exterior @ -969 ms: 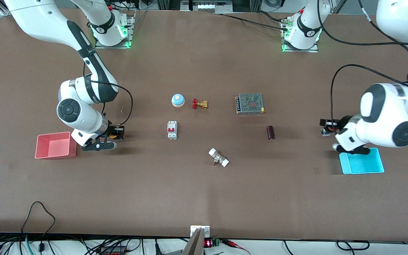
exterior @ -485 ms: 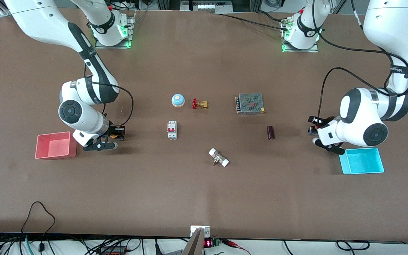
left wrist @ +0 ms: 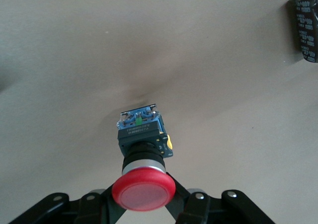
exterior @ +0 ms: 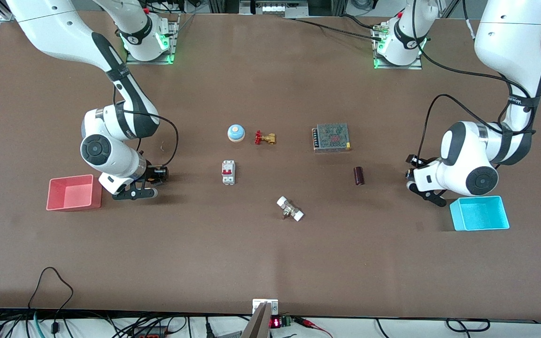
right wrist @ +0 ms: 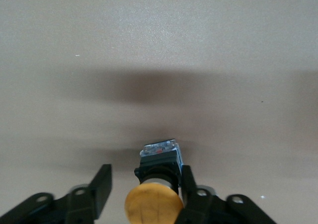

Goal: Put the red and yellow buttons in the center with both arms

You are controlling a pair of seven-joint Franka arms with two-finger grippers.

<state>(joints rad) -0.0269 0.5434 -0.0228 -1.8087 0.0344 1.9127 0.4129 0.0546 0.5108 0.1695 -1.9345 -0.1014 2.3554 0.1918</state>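
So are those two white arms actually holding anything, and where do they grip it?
The left gripper holds the red-capped push button just under its cap. The right gripper has the yellow-capped push button between its fingers; whether both touch it cannot be told.

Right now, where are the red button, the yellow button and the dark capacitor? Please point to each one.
red button point(left wrist: 143, 195): left wrist view, on its round red cap.
yellow button point(right wrist: 153, 204): right wrist view, on its yellow cap.
dark capacitor point(exterior: 359, 175): front view, on the middle of its cylinder.

The dome bell point(exterior: 235, 133) sits beside the brass valve point(exterior: 265, 138), the circuit breaker point(exterior: 227, 172) nearer the camera, and the capacitor point(exterior: 359, 175) nearer than the power supply point(exterior: 331, 137).
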